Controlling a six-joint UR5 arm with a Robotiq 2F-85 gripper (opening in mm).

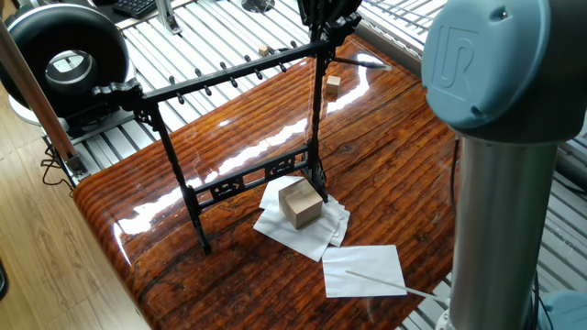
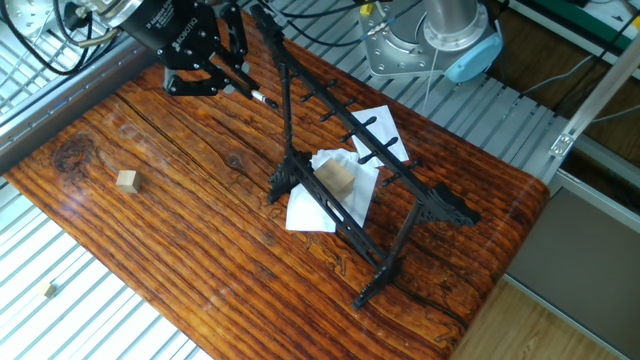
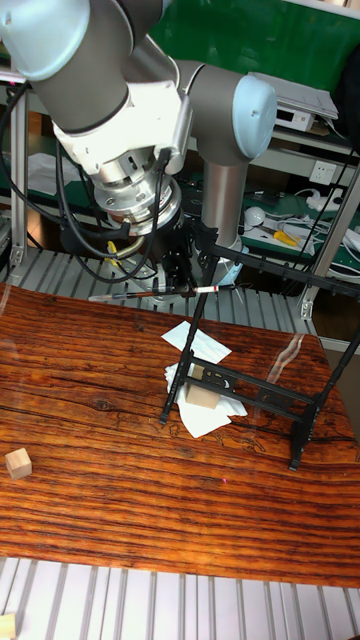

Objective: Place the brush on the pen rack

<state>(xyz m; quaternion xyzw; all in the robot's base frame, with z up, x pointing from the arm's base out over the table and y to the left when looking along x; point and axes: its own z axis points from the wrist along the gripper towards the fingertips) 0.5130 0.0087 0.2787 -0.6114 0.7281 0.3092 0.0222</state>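
Brush [image 3: 165,292] first: we see it as a thin dark rod lying nearly level, clamped in the gripper [image 3: 178,285], with a pale band and a touch of red towards the end that points at the rack. Our gripper hangs above the table [image 3: 100,440] with its fingers closed on the brush's middle, just beside one end of the pen rack's top bar. From the other fixed view the gripper [image 2: 215,68] sits slightly to the outside of that end, and the brush [image 2: 252,96] shows only as a short dark tip poking from the fingers, so we cannot say for sure whether it touches the bar or hovers a little off it.

Moving outward, the pen rack [image 3: 262,265] stands upright on its two legs, its row of small pegs running along the top bar [image 1: 229,72]. At its foot lie crumpled white sheets with a cardboard block [image 1: 300,203] on them; another white sheet lies bare. A small wooden cube [image 2: 126,180] sits well apart on the bare wood.

We judge this as the carry-and-align step, the brush not yet resting on the rack. Next we would need to bring the brush in over the bar, settle it against the pegs, and only then let the fingers part.
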